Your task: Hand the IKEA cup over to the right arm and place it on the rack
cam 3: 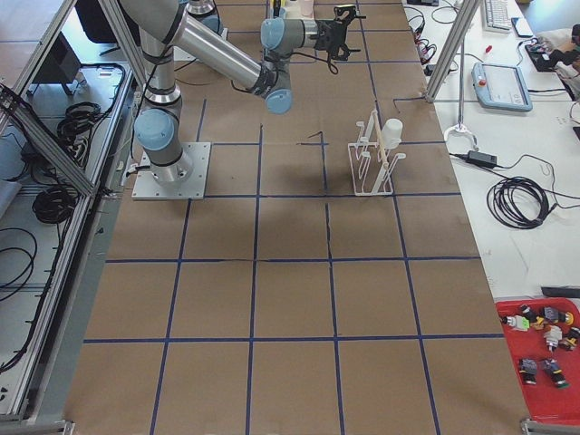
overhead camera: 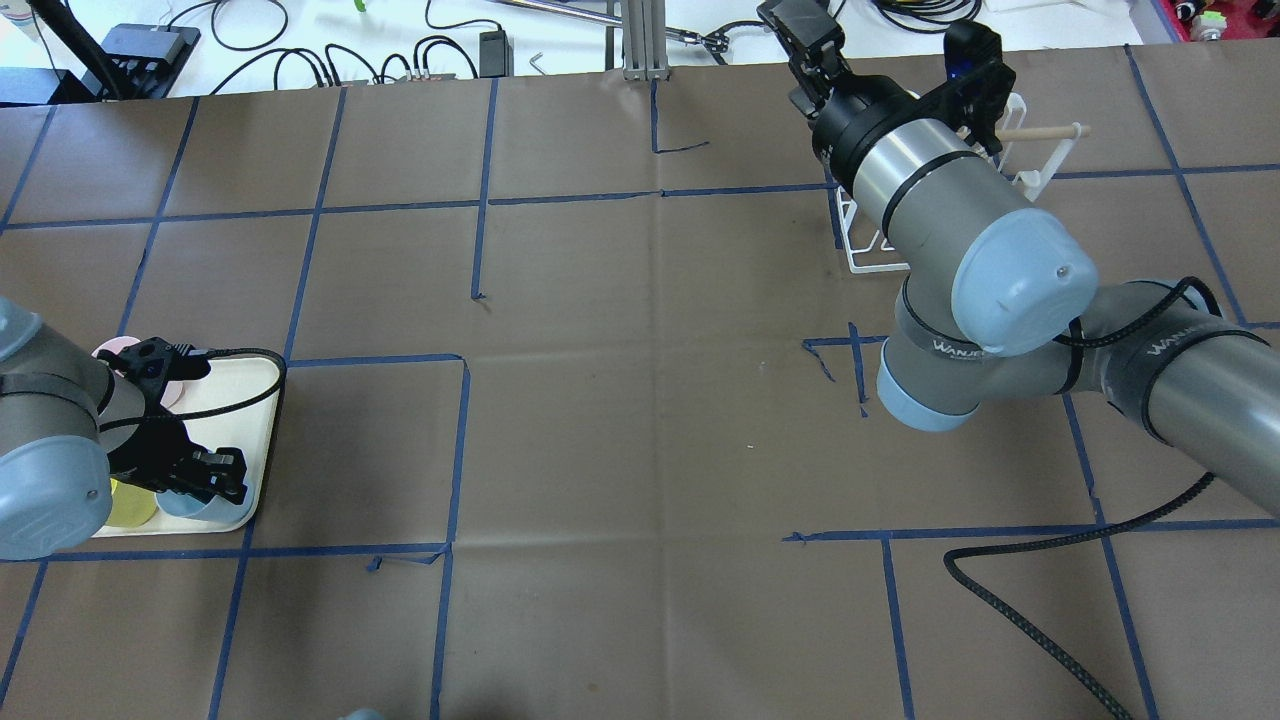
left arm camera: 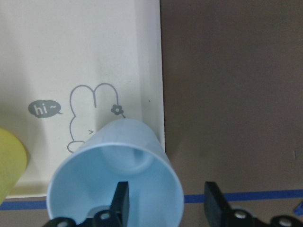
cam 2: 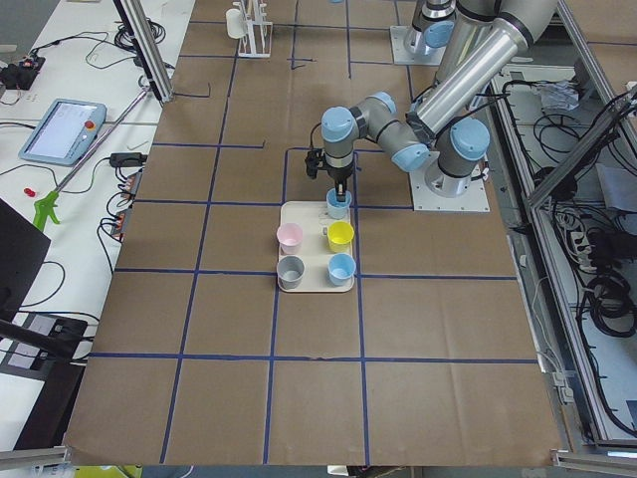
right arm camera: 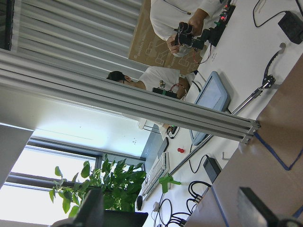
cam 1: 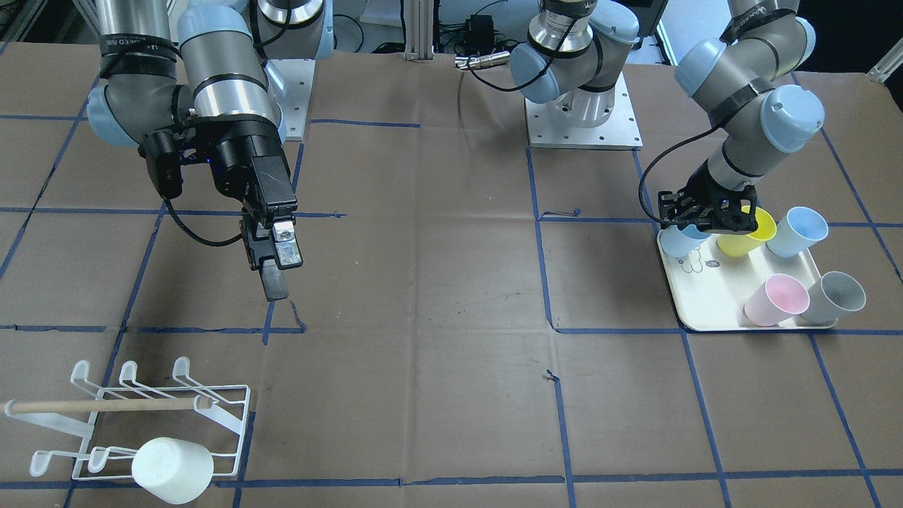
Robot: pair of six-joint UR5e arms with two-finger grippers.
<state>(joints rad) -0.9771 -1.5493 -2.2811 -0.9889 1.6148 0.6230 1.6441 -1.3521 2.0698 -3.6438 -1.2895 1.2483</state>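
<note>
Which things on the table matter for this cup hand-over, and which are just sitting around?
In the job: light blue cup, closing left pincer astride its rim, open right pincer, rack.

Lying about: tray, yellow cup, other blue cup, pink cup, grey cup, white cup on the rack.

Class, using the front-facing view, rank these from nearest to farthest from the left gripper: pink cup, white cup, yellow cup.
From the left gripper:
1. Yellow cup, right beside it on the tray.
2. Pink cup, in the tray's front row.
3. White cup, on the rack at the table's opposite end.
</note>
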